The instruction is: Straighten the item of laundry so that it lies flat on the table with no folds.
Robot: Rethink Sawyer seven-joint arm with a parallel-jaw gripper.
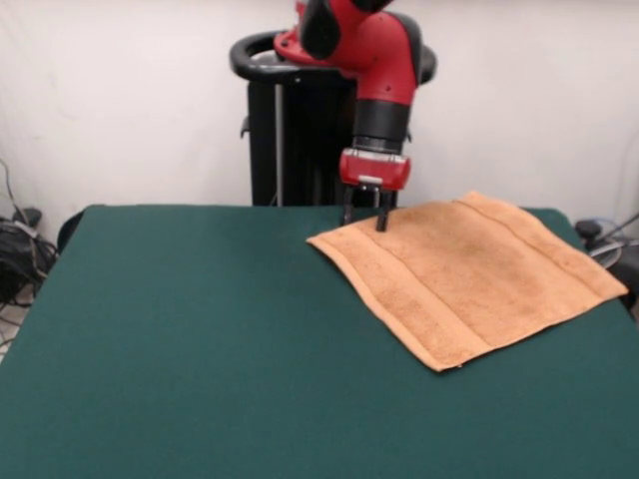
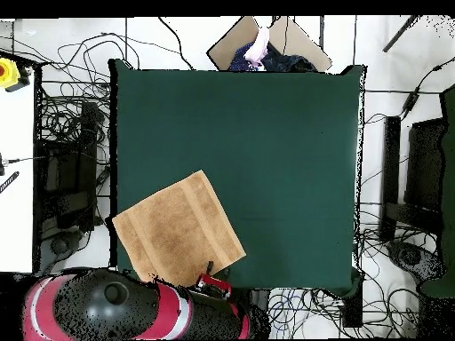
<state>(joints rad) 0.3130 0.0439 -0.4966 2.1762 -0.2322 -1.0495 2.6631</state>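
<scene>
The peach towel point(image 1: 469, 274) lies spread out on the dark green table point(image 1: 200, 329), at the far right in the front view, turned at an angle to the table edges, with band stripes along two sides. No folds show. In the overhead view the towel point(image 2: 178, 229) sits at the lower left of the table point(image 2: 267, 151), one corner at the table's left edge. My gripper point(image 1: 364, 218) hangs at the towel's far edge, near its left corner, fingers apart and holding nothing, tips at about cloth level. It shows in the overhead view point(image 2: 211, 271) at the towel's lower edge, near its right corner.
The robot's black pedestal point(image 1: 290, 120) stands behind the table's far edge. A heap of cloths and a cardboard sheet point(image 2: 284, 40) show past the table's top edge in the overhead view. Cables point(image 2: 67, 133) lie on the floor around the table.
</scene>
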